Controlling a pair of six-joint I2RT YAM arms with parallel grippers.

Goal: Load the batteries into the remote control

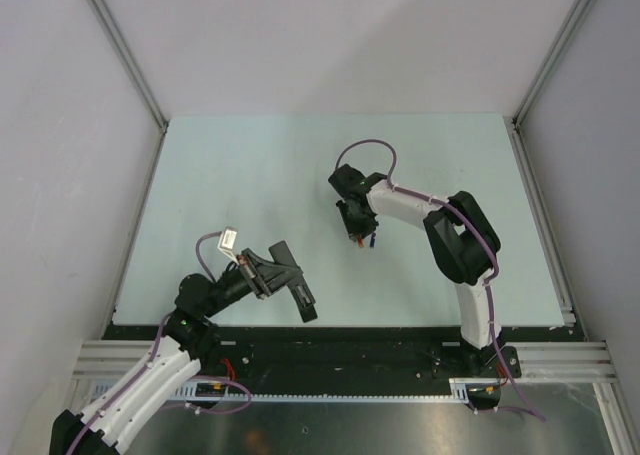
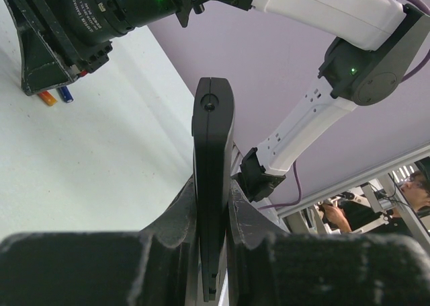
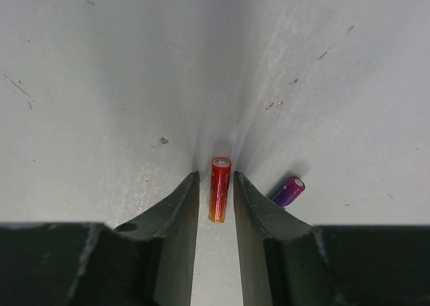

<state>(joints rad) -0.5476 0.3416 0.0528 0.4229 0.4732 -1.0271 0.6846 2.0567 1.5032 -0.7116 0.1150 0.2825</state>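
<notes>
The remote control (image 2: 213,151), a slim black bar, stands edge-on between the fingers of my left gripper (image 2: 213,205), which is shut on its lower part. From above, the remote (image 1: 293,280) sticks out toward the table's near edge. The red-orange battery (image 3: 219,189) lies on the table between the fingertips of my right gripper (image 3: 216,178). The jaws stand narrow around it, the right one almost touching, a slim gap on the left. The purple battery (image 3: 288,191) lies just outside the right finger. In the left wrist view, both batteries (image 2: 46,98) lie under the right gripper.
The pale green table (image 1: 250,175) ends at a black strip (image 1: 340,332) along the near edge, by the arm bases. Grey walls close in the left, right and back. A white camera sits on the left arm's gripper.
</notes>
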